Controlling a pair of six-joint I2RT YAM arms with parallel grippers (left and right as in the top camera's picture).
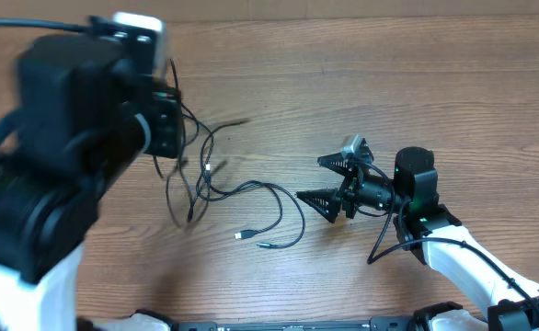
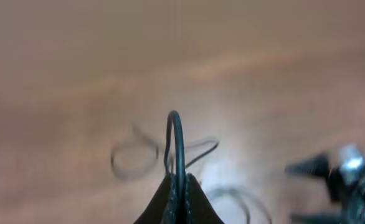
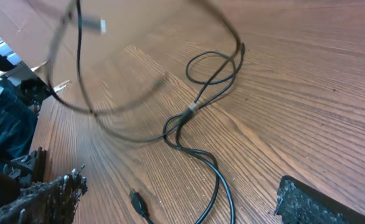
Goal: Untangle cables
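Far left of the right gripper [image 1: 311, 177], the left gripper [image 2: 178, 180] hangs high, pinched on a loop of the cables [image 1: 216, 188], probably to draw a strand free. The slack and plugs lie just left of the right gripper, whose fingers stand spread, ready.

- looks like a robotics lab bench.
- 2 robot arms share it in the overhead view: left arm [image 1: 58, 175] at 9 o'clock, right arm [image 1: 472, 262] at 5 o'clock.
- a bare wood-grain table [image 1: 389, 83] carries thin black cables [image 1: 242, 188] near centre.
- in the right wrist view, blurred clutter [image 3: 30, 87] lies beyond the table edge at 9 o'clock.
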